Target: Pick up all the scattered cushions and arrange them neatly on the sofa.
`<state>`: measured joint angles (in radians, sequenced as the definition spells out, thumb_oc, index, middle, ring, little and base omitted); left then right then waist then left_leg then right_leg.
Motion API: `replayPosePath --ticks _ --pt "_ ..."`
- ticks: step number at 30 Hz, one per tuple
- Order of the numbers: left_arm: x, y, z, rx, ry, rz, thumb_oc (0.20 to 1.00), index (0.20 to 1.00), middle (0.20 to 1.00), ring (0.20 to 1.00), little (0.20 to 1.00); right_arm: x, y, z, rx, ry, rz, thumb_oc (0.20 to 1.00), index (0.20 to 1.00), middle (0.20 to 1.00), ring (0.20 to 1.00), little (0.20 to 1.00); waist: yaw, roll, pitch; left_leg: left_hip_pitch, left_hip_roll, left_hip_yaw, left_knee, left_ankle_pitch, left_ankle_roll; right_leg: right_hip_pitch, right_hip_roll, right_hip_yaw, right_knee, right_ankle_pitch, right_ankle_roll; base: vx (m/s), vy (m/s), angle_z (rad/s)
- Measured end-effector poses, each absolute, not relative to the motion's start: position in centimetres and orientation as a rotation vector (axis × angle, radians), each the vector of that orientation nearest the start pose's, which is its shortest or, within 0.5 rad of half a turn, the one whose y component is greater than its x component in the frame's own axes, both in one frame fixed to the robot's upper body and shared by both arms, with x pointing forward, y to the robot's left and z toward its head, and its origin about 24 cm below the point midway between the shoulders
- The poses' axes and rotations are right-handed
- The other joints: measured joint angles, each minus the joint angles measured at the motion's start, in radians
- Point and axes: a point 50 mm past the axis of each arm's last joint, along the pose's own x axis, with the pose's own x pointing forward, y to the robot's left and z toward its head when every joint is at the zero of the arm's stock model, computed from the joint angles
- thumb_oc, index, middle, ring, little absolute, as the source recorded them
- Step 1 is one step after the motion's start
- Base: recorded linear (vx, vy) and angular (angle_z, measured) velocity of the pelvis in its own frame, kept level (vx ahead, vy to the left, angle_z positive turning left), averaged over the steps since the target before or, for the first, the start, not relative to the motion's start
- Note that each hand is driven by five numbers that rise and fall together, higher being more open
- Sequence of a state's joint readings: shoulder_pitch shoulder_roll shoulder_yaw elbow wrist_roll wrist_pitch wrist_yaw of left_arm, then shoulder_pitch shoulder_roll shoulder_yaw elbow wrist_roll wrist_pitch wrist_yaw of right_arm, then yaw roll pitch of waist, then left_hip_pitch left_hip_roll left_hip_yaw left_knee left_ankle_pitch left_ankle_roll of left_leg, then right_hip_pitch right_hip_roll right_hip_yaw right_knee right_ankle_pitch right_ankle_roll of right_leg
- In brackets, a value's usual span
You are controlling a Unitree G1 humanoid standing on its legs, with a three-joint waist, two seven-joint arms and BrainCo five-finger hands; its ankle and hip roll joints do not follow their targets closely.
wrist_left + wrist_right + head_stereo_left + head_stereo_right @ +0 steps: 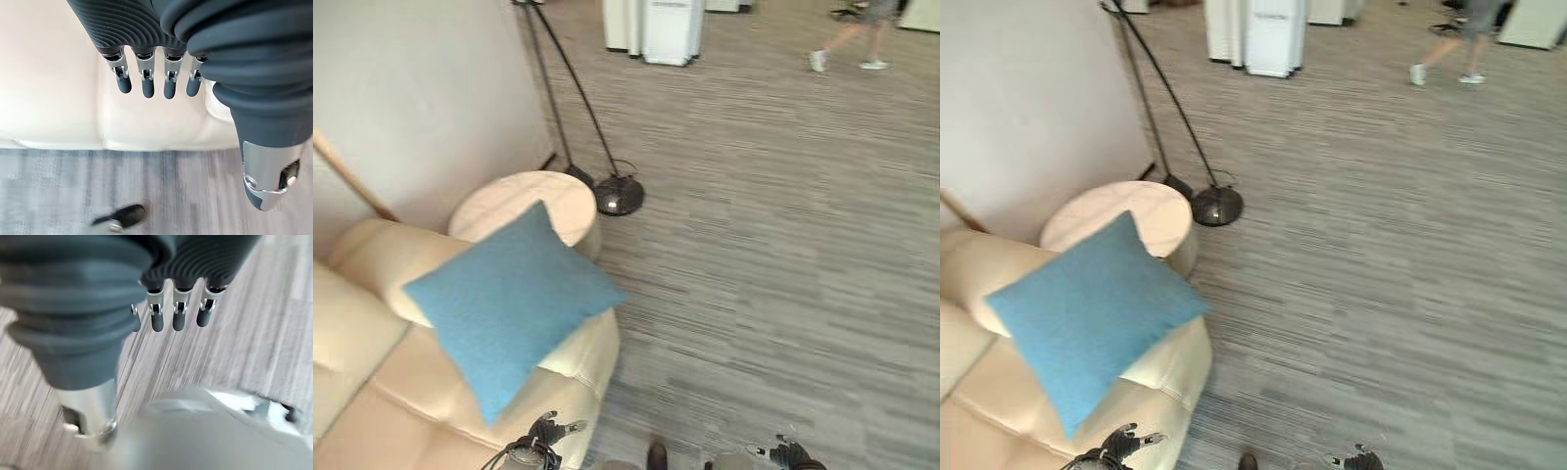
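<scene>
Looking left to right, I saw the cream sofa [372, 392] with the blue cushion [509, 304] propped on its rounded armrest, one corner overhanging. My left hand [146, 73] hung over the sofa edge, fingers straight, holding nothing. Beyond stood a round side table [533, 201] and a floor lamp base [619, 194]. My right hand [178, 308] hung relaxed and empty above the carpet [783, 245].

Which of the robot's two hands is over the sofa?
The left hand. Past its straight fingers lies the cream sofa, right at its front edge. The right hand has grey striped carpet beyond its fingers instead.
</scene>
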<state>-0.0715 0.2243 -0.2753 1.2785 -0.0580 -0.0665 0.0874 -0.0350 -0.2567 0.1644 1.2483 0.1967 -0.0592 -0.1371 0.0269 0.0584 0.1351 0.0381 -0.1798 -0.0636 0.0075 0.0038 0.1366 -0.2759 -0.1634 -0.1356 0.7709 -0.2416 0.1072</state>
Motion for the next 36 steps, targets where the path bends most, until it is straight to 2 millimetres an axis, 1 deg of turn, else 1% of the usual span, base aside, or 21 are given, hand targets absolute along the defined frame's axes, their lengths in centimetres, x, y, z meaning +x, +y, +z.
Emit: replayPosePath --ticks 2,4,6,10,11,12,16,18,20,21,22,24,25,26,27,28,29,32,34,35,36 --pt "12.6 22.1 -15.5 0.383 1.112 0.006 1.0 1.0 1.0 1.0 1.0 10.8 -25.0 -15.2 -0.235 1.127 -0.266 1.0 1.0 1.0 1.0 1.0 -0.025 0.009 0.016 0.006 0.009 -0.07 -0.007 0.004 -0.02 0.011 0.033 0.009 -0.364 0.042 -0.042 0.22 -0.15 1.12" --pt "12.4 22.8 -15.5 0.397 1.129 0.02 1.0 1.0 1.0 1.0 1.0 10.9 -24.6 -15.3 -0.224 1.128 -0.257 1.0 1.0 1.0 1.0 1.0 -0.025 -0.036 0.026 0.043 0.008 -0.119 -0.031 -0.01 -0.032 0.015 0.079 0.132 -0.641 0.158 -0.019 0.23 -0.149 0.65" --pt "12.4 22.9 -15.5 0.399 1.13 0.021 1.0 1.0 1.0 1.0 1.0 10.8 -24.1 -15.5 -0.211 1.137 -0.252 1.0 1.0 1.0 1.0 1.0 -0.03 -0.076 0.028 0.093 0.006 -0.191 -0.057 -0.016 -0.037 0.031 0.092 0.173 -0.82 0.27 -0.002 0.24 -0.144 0.91" --pt "13.2 21.9 -15.4 0.383 1.102 0.003 1.0 1.0 1.0 1.0 1.0 9.2 -23.5 -16.1 -0.182 1.183 -0.259 1.0 1.0 1.0 1.0 1.0 -0.076 -0.106 0.018 0.155 0.039 -0.368 -0.057 -0.061 -0.08 0.097 0.125 0.222 -0.854 0.355 -0.019 0.22 -0.214 1.34" --pt "13.5 21.5 -15.3 0.375 1.083 -0.005 1.0 1.0 1.0 1.0 1.0 8.2 -23.7 -16.3 -0.184 1.217 -0.267 1.0 1.0 1.0 1.0 1.0 -0.073 -0.124 0.013 0.165 0.026 -0.324 -0.026 -0.082 -0.112 0.123 0.106 0.21 -0.84 0.461 -0.077 0.31 -0.51 1.75" --pt "12.6 21.0 -15.7 0.355 1.099 -0.009 1.0 1.0 1.0 1.0 1.0 9.2 -24.5 -15.9 -0.206 1.213 -0.282 1.0 1.0 1.0 1.0 1.0 -0.062 -0.069 -0.001 0.173 0.076 -0.264 -0.014 -0.086 -0.119 0.15 0.145 0.164 -0.84 0.468 -0.111 0.23 -0.429 1.25" --pt "12.0 21.2 -15.8 0.346 1.108 0.001 1.0 1.0 1.0 1.0 1.0 12.7 -24.5 -14.9 -0.215 1.086 -0.254 1.0 1.0 1.0 1.0 1.0 -0.019 -0.087 -0.003 0.061 0.119 -0.229 0.212 -0.153 -0.192 0.195 0.174 0.057 -0.853 0.42 -0.179 0.1 -0.241 0.79" --pt "11.2 21.8 -15.9 0.352 1.129 0.015 1.0 1.0 1.0 1.0 1.0 14.7 -24.2 -14.2 -0.224 1.025 -0.232 1.0 1.0 1.0 1.0 1.0 0.005 -0.108 0.005 0.01 0.155 -0.214 0.258 -0.153 -0.202 0.204 0.19 0.023 -0.852 0.387 -0.224 0.01 -0.15 0.6" --pt "13.3 22.3 -15.2 0.369 1.076 0.022 1.0 1.0 1.0 1.0 1.0 14.4 -24.6 -14.2 -0.245 1.031 -0.232 1.0 1.0 1.0 1.0 1.0 -0.001 -0.135 0.031 -0.151 0.198 -0.095 0.436 -0.141 -0.222 0.204 0.182 -0.039 -0.858 0.383 -0.233 0.0 -0.119 0.82" --pt "13.1 22.5 -15.2 0.371 1.077 0.024 1.0 1.0 1.0 1.0 1.0 14.5 -24.3 -14.2 -0.244 1.028 -0.222 1.0 1.0 1.0 1.0 1.0 0.01 -0.134 0.036 -0.19 0.22 -0.043 0.396 -0.122 -0.209 0.215 0.18 -0.071 -0.851 0.378 -0.235 0.04 -0.116 1.03" --pt "13.0 22.2 -15.3 0.367 1.081 0.02 1.0 1.0 1.0 1.0 1.0 14.5 -24.4 -14.1 -0.247 1.014 -0.227 1.0 1.0 1.0 1.0 1.0 -0.004 -0.111 0.046 -0.22 0.268 0.066 0.327 -0.031 -0.194 0.221 0.185 -0.11 -0.826 0.36 -0.24 0.06 -0.014 1.21" --pt "14.0 21.9 -15.0 0.374 1.051 0.015 1.0 1.0 1.0 1.0 1.0 12.1 -24.8 -14.9 -0.253 1.086 -0.251 1.0 1.0 1.0 1.0 1.0 -0.026 -0.083 0.056 -0.272 0.316 0.274 0.212 0.029 -0.228 0.24 0.169 -0.23 -0.827 0.337 -0.253 0.09 0.003 1.33" --pt "13.9 22.1 -15.0 0.379 1.057 0.021 1.0 1.0 1.0 1.0 1.0 11.4 -24.2 -15.3 -0.239 1.114 -0.244 1.0 1.0 1.0 1.0 1.0 -0.018 -0.089 0.053 -0.297 0.314 0.345 0.171 0.037 -0.24 0.239 0.154 -0.251 -0.832 0.334 -0.249 0.17 0.009 0.81" --pt "13.4 22.0 -15.2 0.378 1.076 0.021 1.0 1.0 1.0 1.0 1.0 11.2 -23.9 -15.4 -0.234 1.123 -0.24 1.0 1.0 1.0 1.0 1.0 -0.019 -0.088 0.053 -0.308 0.308 0.4 0.134 0.056 -0.255 0.246 0.146 -0.247 -0.864 0.306 -0.203 0.18 0.046 0.31" --pt "12.8 21.0 -15.6 0.355 1.095 0.015 1.0 1.0 1.0 1.0 1.0 11.9 -24.5 -15.1 -0.247 1.11 -0.253 1.0 1.0 1.0 1.0 1.0 -0.005 -0.023 0.048 -0.317 0.361 0.401 0.099 0.041 -0.268 0.213 0.186 -0.236 -0.762 0.241 -0.209 0.14 0.039 0.12" --pt "12.6 21.2 -15.7 0.36 1.098 0.011 1.0 1.0 1.0 1.0 1.0 11.6 -24.9 -15.1 -0.255 1.117 -0.266 1.0 1.0 1.0 1.0 1.0 -0.007 -0.001 0.038 -0.316 0.375 0.382 0.073 0.012 -0.293 0.169 0.145 -0.21 -0.508 0.103 -0.185 0.16 0.116 0.39" --pt "12.9 21.1 -15.6 0.367 1.097 0.004 1.0 1.0 1.0 1.0 1.0 11.1 -24.8 -15.3 -0.249 1.135 -0.278 1.0 1.0 1.0 1.0 1.0 -0.028 0.012 0.049 -0.307 0.38 0.371 0.038 0.059 -0.259 0.198 0.164 -0.25 -0.541 0.098 -0.179 0.19 0.124 0.37" --pt "11.7 23.5 -15.5 0.38 1.141 0.073 1.0 1.0 1.0 1.0 1.0 9.9 -23.0 -16.0 -0.219 1.169 -0.243 1.0 1.0 1.0 1.0 1.0 -0.006 -0.115 0.01 -0.209 0.3 0.371 0.037 0.077 -0.233 0.269 0.07 -0.276 -0.682 0.167 -0.151 0.21 0.155 0.38" --pt "10.8 22.9 -15.9 0.364 1.163 0.061 1.0 1.0 1.0 1.0 1.0 9.1 -24.3 -15.9 -0.244 1.186 -0.269 1.0 1.0 1.0 1.0 1.0 -0.001 -0.074 -0.016 -0.119 0.327 0.362 0.001 0.068 -0.225 0.302 0.071 -0.273 -0.702 0.174 -0.107 0.2 0.185 0.45" --pt "10.2 22.8 -16.1 0.357 1.181 0.06 1.0 1.0 1.0 1.0 1.0 9.1 -24.6 -15.8 -0.251 1.187 -0.273 1.0 1.0 1.0 1.0 1.0 -0.003 -0.066 -0.026 -0.095 0.301 0.373 -0.026 0.084 -0.168 0.308 0.049 -0.248 -0.685 0.166 -0.077 0.12 0.125 0.15" --pt "9.5 23.1 -16.2 0.362 1.194 0.065 1.0 1.0 1.0 1.0 1.0 9.0 -24.3 -15.9 -0.245 1.191 -0.266 1.0 1.0 1.0 1.0 1.0 0.0 -0.063 -0.042 -0.084 0.274 0.377 -0.033 0.071 -0.148 0.309 0.03 -0.223 -0.685 0.161 -0.064 0.12 0.131 0.19"
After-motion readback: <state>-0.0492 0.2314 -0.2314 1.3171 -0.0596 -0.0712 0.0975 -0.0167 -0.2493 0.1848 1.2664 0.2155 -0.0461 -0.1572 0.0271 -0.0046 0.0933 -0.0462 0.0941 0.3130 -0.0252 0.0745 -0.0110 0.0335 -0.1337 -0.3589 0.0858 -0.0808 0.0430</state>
